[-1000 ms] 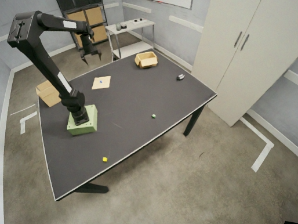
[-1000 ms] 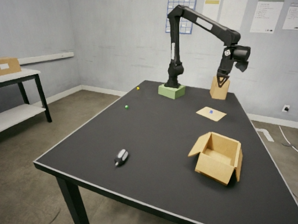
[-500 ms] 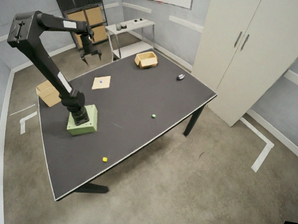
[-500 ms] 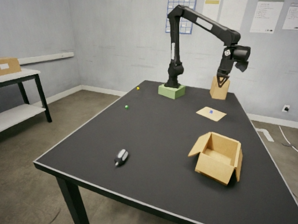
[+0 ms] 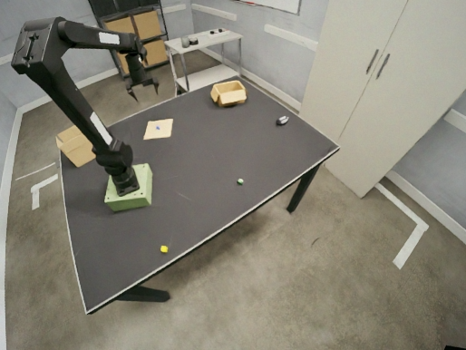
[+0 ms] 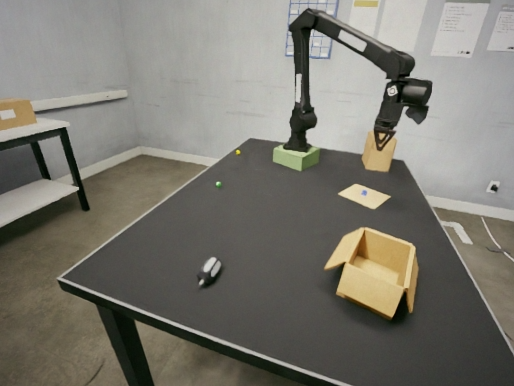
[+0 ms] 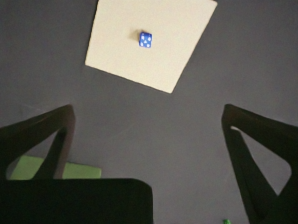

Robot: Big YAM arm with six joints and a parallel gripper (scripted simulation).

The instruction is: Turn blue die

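Note:
The blue die (image 7: 145, 40) lies flat near the middle of the tan mat (image 7: 153, 41), wholly inside its edges; its top face shows several white pips. The die (image 5: 158, 128) and mat (image 5: 159, 131) also show in the top view, and the die (image 6: 364, 192) and mat (image 6: 364, 196) in the exterior view. My gripper (image 5: 143, 91) hangs high above the table's far side, well above the mat, open and empty; it also shows in the exterior view (image 6: 384, 137). The green die (image 5: 240, 181) and the yellow die (image 5: 164, 248) sit flat on the table, far from the mat.
An open cardboard box (image 5: 228, 93) stands at the far end of the table. A computer mouse (image 5: 282, 120) lies near the right edge. The arm's green base (image 5: 129, 188) is on the left. A cardboard box (image 5: 75, 145) sits beyond the table's edge.

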